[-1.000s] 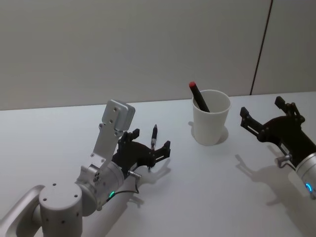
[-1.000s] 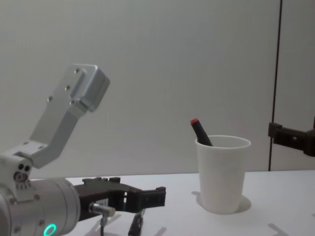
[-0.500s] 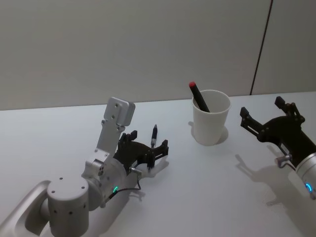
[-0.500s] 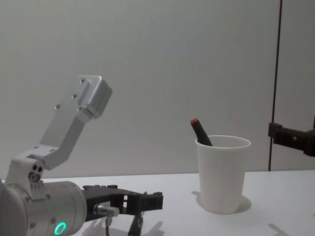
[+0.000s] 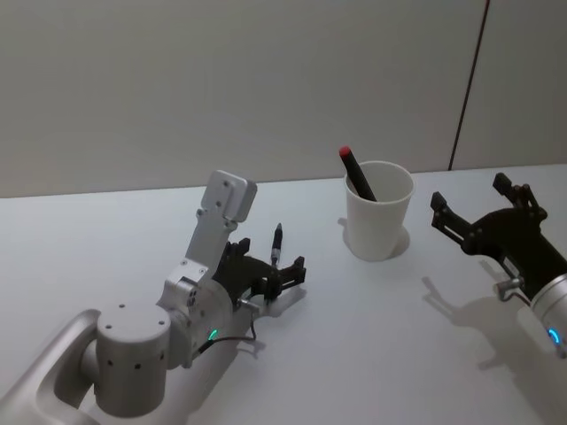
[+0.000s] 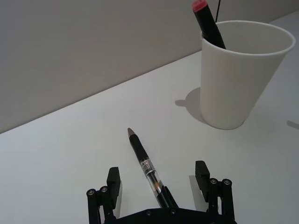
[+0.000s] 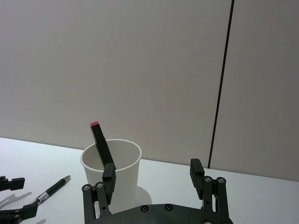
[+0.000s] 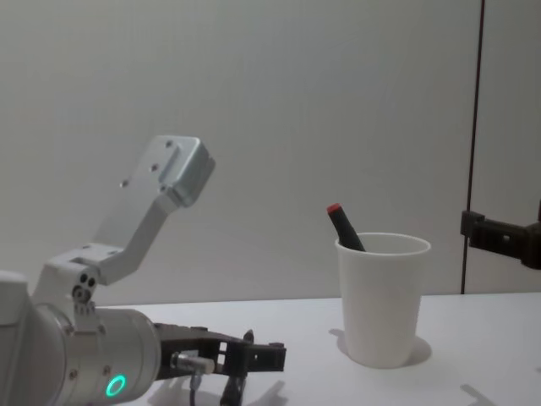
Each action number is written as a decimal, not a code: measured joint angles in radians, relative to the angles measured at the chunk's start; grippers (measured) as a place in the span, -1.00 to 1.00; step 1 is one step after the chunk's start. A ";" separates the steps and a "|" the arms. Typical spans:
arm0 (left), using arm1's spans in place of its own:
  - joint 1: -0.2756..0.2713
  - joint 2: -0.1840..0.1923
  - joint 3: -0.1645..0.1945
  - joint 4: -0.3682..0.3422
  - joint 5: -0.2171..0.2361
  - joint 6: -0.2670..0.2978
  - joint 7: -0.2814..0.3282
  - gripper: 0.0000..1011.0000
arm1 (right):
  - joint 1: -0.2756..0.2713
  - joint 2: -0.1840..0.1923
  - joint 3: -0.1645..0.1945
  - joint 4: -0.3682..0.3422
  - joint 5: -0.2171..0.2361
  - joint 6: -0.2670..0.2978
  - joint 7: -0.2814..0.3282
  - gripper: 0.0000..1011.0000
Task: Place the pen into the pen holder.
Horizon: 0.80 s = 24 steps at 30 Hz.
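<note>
Nearest the robot, the left claw point(image 6: 158, 173) sits low over the white surface point(image 5: 372, 336) with its fingers spread wide, gripping nothing, one on each side of the pen point(image 6: 140, 151). The pen lies flat between them, its tip pointing away toward the wall. It looks light, stiff and thin, with a smooth round barrel likely to roll or twist if pinched off-centre. The best hold is probably across the middle, at the clear section behind the black grip. It is a slim dark pen with a greyish tip. Off to the right, the right claw point(image 5: 469, 193) hangs released and idle. A little farther back stands the white paper cup point(image 5: 379, 212), well apart from the pen. It already holds a black marker point(image 5: 357, 177) with a red cap, leaning on its rim.
</note>
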 joint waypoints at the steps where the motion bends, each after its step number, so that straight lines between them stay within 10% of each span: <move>1: -0.001 -0.001 0.000 -0.001 0.003 0.006 -0.001 0.98 | 0.000 0.000 0.000 0.000 0.000 0.000 0.000 0.98; 24: -0.012 -0.029 0.007 -0.045 0.030 0.130 0.027 0.98 | 0.000 0.000 0.000 0.000 0.000 0.000 0.000 0.98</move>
